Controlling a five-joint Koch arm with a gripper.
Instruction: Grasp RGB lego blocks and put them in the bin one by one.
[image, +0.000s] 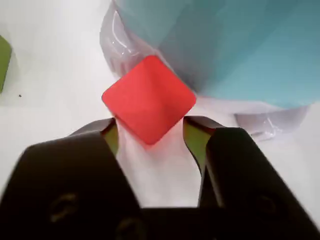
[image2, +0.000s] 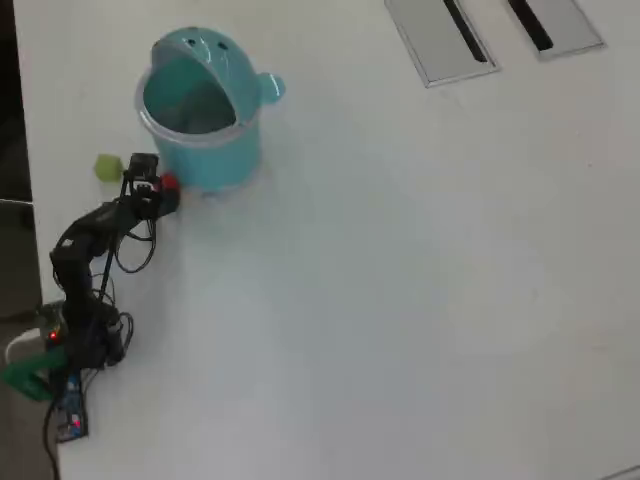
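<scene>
1. Wrist view: the gripper comes up from the bottom edge, both black jaws spread fairly wide, with the red lego block sitting corner-on between the two tips. The block's lower corner dips into the gap and its sides look like they're touching or nearly touching the tips, but I can't tell if there's any real squeeze on it, so I'd call it open around the block, not clamped.
2. Same view: the teal bin fills the top right, right behind the red block, and its clear rim curves down the left side of it. The block looks just beside the bin's base, maybe touching, can't say for sure.
3. Same view: a sliver of the yellow-green lego block pokes in at the far left edge, well apart from the red one, on the white table.
4. Overhead view: the bin stands upright in the upper left, lid flipped back, with two dot eyes on it and a little knob sticking out to the right.
5. Overhead view: the arm reaches up from the lower left, and the gripper sits at the bin's lower-left side with the red block showing as a tiny red spot at its tip.
6. Overhead view: the yellow-green block lies just left of the gripper, near the bin. Two grey slotted plates are set into the table at the top right, well away from everything.
</scene>
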